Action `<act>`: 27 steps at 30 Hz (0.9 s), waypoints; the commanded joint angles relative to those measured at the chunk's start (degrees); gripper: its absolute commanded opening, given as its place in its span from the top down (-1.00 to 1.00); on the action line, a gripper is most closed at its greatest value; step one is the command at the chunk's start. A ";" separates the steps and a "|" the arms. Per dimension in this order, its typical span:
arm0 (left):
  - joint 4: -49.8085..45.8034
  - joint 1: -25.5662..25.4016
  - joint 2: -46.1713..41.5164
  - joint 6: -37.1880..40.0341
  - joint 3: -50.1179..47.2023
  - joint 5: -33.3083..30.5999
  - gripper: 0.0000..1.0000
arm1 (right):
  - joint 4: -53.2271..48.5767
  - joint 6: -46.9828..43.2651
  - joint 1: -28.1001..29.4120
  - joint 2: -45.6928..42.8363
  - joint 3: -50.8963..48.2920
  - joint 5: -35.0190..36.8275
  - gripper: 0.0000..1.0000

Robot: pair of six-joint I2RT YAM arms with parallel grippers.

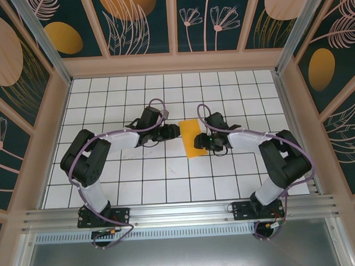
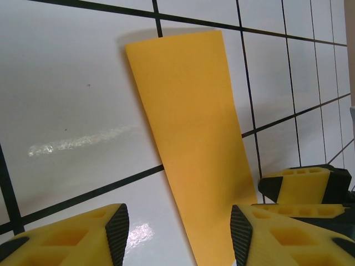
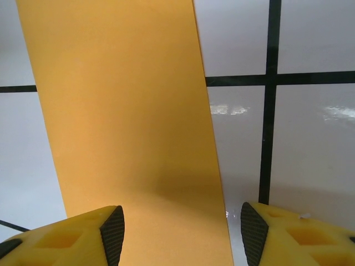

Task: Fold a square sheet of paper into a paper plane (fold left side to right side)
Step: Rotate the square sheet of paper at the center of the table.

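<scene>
Top external view: the sheet of paper, orange-yellow and folded into a narrow strip, lies flat near the middle of the white gridded desk, its long axis running from 12 to 6 o'clock. The left end effector sits just beside it at 9 o'clock, and the right end effector over its edge at 3 o'clock.

Left wrist view: the sheet of paper stretches from 12 o'clock down toward 5 o'clock. The left end effector has its jaws spread, pinching nothing, and the near end of the strip lies on the desk between them. A yellow finger of the right end effector shows at 4 o'clock, near the strip's right edge.

Right wrist view: the sheet of paper runs from 12 to 6 o'clock. The right end effector is spread wide above its near end, gripping nothing, with the desk bare at 3 o'clock.
</scene>
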 commanded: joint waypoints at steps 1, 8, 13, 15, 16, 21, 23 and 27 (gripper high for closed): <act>0.88 0.11 -1.95 0.25 -0.23 -0.15 -0.08 | -3.48 2.95 4.16 1.52 -0.59 -5.81 -0.20; 0.45 0.12 -2.52 0.68 0.01 -0.06 -0.08 | -2.53 4.49 6.69 2.42 0.67 -6.54 -0.20; 0.36 0.10 -2.52 0.76 0.08 0.05 -0.08 | -2.99 4.62 7.43 2.54 1.42 -5.62 -0.20; 0.45 0.08 -2.61 0.68 -0.03 0.51 -0.08 | -3.79 4.19 7.26 2.37 1.70 -4.62 -0.20; 0.53 0.04 -2.79 0.66 -0.10 0.86 -0.08 | -4.02 3.91 6.96 1.94 1.81 -4.09 -0.20; 1.35 -0.99 -2.66 0.50 0.11 3.78 -0.01 | -1.34 1.99 3.10 -3.46 0.74 -5.81 -0.21; 2.15 -1.99 -1.57 0.20 0.51 5.60 0.00 | 1.24 0.63 0.18 -5.70 0.02 -8.73 -0.25; 2.25 -3.17 1.55 -0.34 0.92 5.87 0.01 | 5.20 -0.55 -6.47 -7.27 -0.99 -14.76 -0.26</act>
